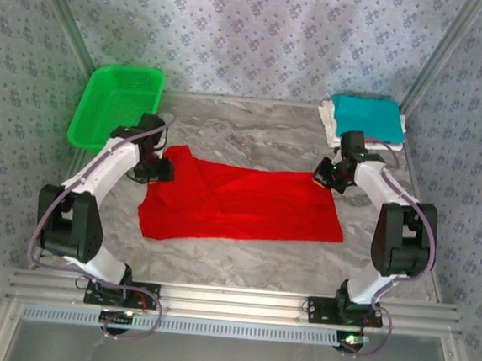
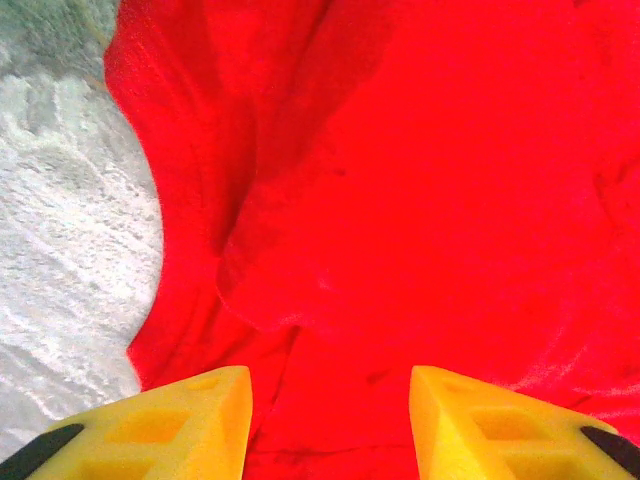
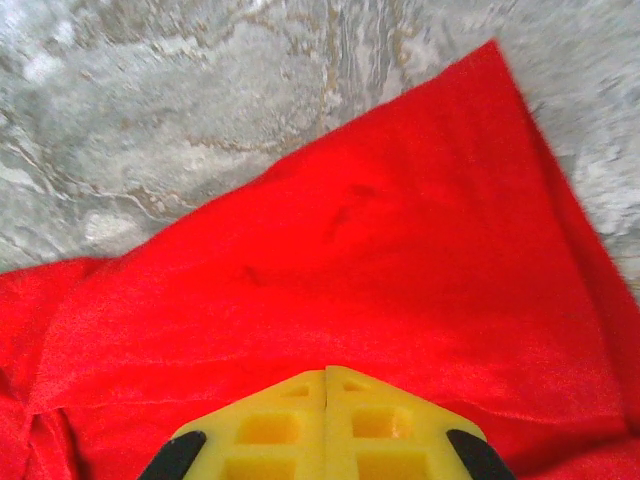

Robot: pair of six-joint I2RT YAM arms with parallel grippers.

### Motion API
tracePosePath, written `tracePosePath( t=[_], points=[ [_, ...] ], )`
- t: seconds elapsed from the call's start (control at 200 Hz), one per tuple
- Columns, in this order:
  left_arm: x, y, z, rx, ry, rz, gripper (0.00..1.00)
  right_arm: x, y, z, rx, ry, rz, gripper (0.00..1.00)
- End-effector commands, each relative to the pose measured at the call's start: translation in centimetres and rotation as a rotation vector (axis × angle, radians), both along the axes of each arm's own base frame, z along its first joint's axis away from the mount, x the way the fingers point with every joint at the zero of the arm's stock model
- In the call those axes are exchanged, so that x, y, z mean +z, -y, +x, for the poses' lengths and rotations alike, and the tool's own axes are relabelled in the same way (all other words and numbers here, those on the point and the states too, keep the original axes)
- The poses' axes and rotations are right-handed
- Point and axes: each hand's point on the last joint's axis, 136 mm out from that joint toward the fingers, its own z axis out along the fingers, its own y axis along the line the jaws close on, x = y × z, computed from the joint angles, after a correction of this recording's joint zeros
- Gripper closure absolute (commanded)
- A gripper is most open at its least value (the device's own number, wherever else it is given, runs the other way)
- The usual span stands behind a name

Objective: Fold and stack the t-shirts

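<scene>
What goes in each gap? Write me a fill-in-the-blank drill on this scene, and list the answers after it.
1. The basket at the far left is coloured ___.
2. The left gripper hangs over the red t-shirt with its jaws ___.
3. The right gripper, above the same shirt, has its jaws ___.
4. The folded teal t-shirt sits in the far ___ corner.

Missing words: green; open; shut; right.
</scene>
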Motion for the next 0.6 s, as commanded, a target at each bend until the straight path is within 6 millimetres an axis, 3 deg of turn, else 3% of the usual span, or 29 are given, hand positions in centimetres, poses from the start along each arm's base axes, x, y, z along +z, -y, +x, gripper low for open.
tracePosePath(
  t=[0.0, 0.04, 0.205, 0.36, 0.51, 0.595],
  points=[
    [-1.3, -0.4, 0.8, 0.061, 0.009, -0.041, 0.54, -0.8, -1.1, 0.5, 0.018, -0.005, 0.025, 1.00],
    [-1.7, -0.7, 0.9, 0.086, 0.016, -0.060, 0.48, -1.2, -1.3, 0.5, 0.022, -0.015, 0.030, 1.00],
    [-3.9, -0.4, 1.3, 0.117, 0.004, -0.098, 0.41, -2.2, -1.3, 0.3, 0.033, -0.033, 0.026, 1.00],
    [-6.1, -1.0, 1.4, 0.127, -0.031, -0.055, 0.42, -2.9, -1.5, 0.3, 0.044, -0.046, 0.044, 1.00],
    [-6.5, -0.7, 2.3, 0.117, -0.013, -0.056, 0.71, -3.2, -1.0, 0.2, 0.029, -0.055, 0.030, 1.00],
    [-6.1, -0.9, 2.0, 0.115, -0.010, -0.044, 0.96, -4.0, -0.5, 0.0, 0.006, -0.073, 0.030, 1.00]
  ],
)
